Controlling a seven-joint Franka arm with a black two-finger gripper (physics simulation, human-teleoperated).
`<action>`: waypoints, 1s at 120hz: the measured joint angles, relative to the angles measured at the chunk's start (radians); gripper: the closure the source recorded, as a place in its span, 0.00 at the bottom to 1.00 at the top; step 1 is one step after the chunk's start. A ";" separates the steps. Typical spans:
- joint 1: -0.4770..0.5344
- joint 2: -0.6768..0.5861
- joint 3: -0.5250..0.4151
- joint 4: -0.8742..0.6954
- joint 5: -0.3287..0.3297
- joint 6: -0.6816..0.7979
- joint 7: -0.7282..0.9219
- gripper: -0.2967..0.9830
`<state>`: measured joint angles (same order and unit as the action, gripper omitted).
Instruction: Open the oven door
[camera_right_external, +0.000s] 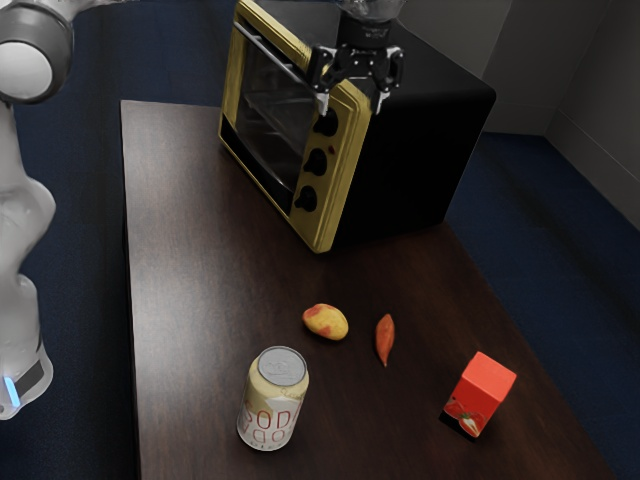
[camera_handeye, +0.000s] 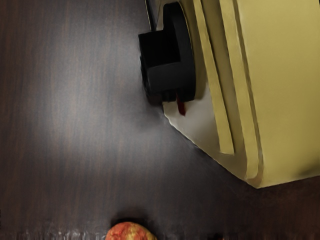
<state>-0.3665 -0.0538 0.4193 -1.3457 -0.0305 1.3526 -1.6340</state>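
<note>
One cream cylindrical can (camera_right_external: 273, 405), "SOD" legible; one gold-and-black boxy oven (camera_right_external: 425, 145), three round black knobs (camera_right_external: 316, 162). Black two-finger gripper (camera_right_external: 351, 98): spread.

We hold our gripper (camera_right_external: 349, 104), fingers spread, near the knob end of the gold-fronted oven (camera_right_external: 425, 135), whose glass door (camera_right_external: 268, 105) is shut. On our table (camera_right_external: 190, 300) we see a yellow-red fruit (camera_right_external: 326, 322) beside an orange root (camera_right_external: 385, 340), an upright soda can (camera_right_external: 272, 400) nearby, and a red carton (camera_right_external: 482, 388) toward the exterior view's right.
</note>
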 joint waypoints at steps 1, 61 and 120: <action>-0.008 0.000 0.000 0.000 -0.001 0.001 -0.008 0.23; 0.098 -0.393 -0.140 -0.171 0.049 -0.089 -0.330 0.23; 0.586 -0.578 -0.214 -0.562 0.058 0.257 -0.061 0.23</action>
<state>0.2198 -0.6314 0.2055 -1.9077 0.0275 1.6096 -1.6950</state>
